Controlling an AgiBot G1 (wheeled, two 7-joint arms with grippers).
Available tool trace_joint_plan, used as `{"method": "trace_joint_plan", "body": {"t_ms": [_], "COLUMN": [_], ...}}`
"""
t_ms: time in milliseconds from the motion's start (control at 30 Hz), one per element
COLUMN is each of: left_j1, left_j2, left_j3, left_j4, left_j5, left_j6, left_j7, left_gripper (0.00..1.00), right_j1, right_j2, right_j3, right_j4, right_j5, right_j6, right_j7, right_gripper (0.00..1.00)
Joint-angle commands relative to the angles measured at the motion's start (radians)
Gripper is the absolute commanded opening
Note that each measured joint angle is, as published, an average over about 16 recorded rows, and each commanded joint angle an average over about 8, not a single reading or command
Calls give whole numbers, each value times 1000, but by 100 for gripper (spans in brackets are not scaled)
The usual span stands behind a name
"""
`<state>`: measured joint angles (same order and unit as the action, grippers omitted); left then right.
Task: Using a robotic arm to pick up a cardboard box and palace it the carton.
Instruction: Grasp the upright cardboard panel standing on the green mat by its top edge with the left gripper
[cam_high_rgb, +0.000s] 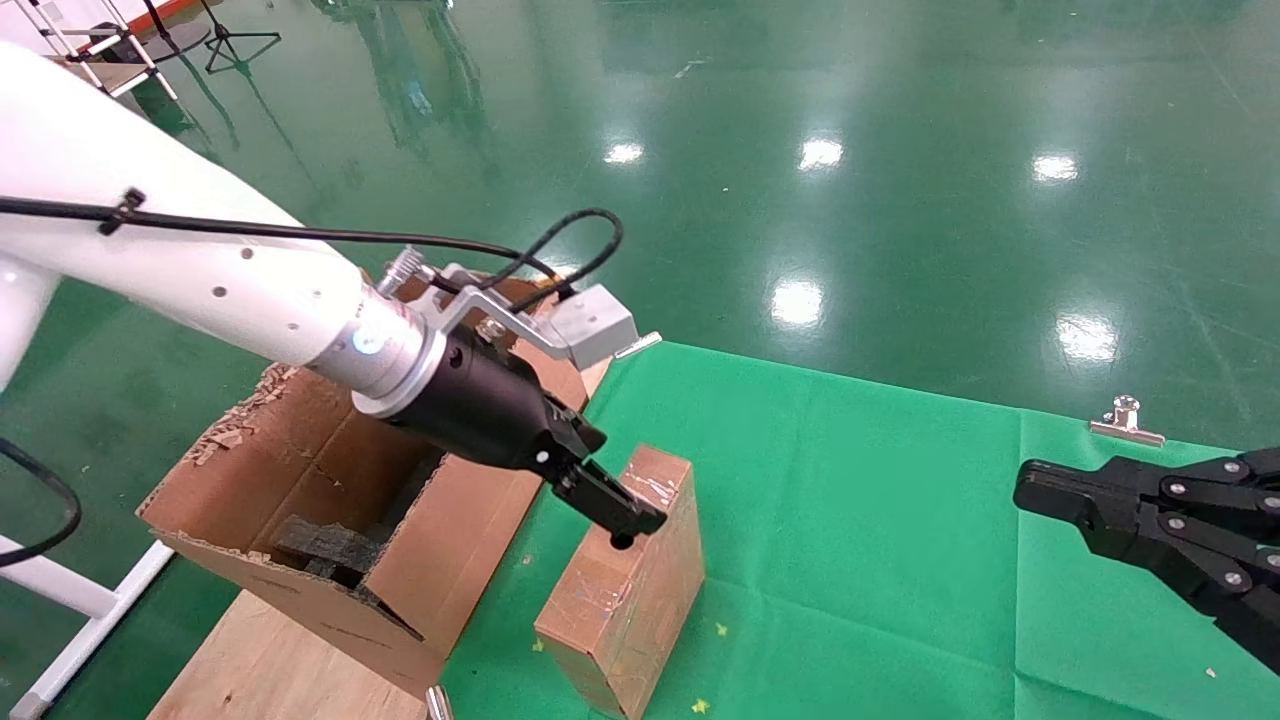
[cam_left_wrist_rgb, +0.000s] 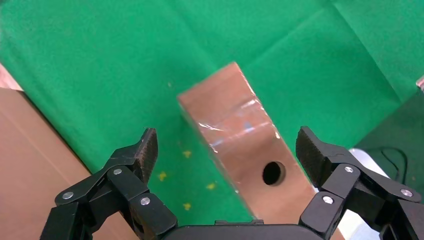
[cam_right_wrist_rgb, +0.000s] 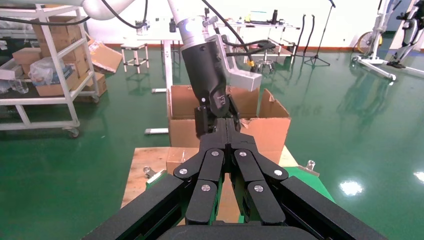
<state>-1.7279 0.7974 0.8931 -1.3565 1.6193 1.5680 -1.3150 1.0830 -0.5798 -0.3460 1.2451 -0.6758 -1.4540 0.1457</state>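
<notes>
The small cardboard box (cam_high_rgb: 625, 590) stands on edge on the green cloth, its taped top face with the round hole (cam_left_wrist_rgb: 272, 173) turned up. My left gripper (cam_high_rgb: 628, 520) on the white arm hangs right over that face, open. In the left wrist view the box (cam_left_wrist_rgb: 240, 135) lies between the spread fingers of the left gripper (cam_left_wrist_rgb: 226, 140), nearer one pad, and neither pad touches it. The large carton (cam_high_rgb: 300, 480) with torn flaps and black foam (cam_high_rgb: 325, 545) stands just left of the box. My right gripper (cam_high_rgb: 1030, 490) is shut and empty at the right.
The green cloth (cam_high_rgb: 850, 500) covers the table, held by metal clips (cam_high_rgb: 1126, 420). A wooden board (cam_high_rgb: 250, 650) lies under the carton. The carton also shows in the right wrist view (cam_right_wrist_rgb: 265, 125) behind the shut right gripper (cam_right_wrist_rgb: 226, 122). Shiny green floor surrounds the table.
</notes>
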Motion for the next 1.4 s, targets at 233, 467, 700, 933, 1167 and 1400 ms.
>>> {"method": "trace_joint_plan", "body": {"t_ms": [233, 467, 700, 933, 1167, 1400], "left_j1": [-45, -71, -104, -118, -114, -110], "left_j2": [15, 35, 55, 62, 60, 58], "left_j3": [133, 244, 315, 338, 330, 324], "left_j4": [-1, -2, -2, -3, -3, -2], "left_j5": [-75, -95, -62, -49, -52, -54], "left_j6": [0, -10, -25, -31, -31, -29], "left_j7": [-11, 26, 37, 38, 38, 38], "left_gripper": [100, 100, 100, 39, 0, 0], "right_j1": [0, 0, 0, 0, 0, 0], "right_j2": [0, 0, 0, 0, 0, 0], "right_j3": [0, 0, 0, 0, 0, 0], "right_j4": [0, 0, 0, 0, 0, 0], "right_j5": [0, 0, 0, 0, 0, 0], "right_j6": [0, 0, 0, 0, 0, 0], "right_j7": [0, 0, 0, 0, 0, 0], "right_gripper": [0, 0, 34, 100, 100, 100]}}
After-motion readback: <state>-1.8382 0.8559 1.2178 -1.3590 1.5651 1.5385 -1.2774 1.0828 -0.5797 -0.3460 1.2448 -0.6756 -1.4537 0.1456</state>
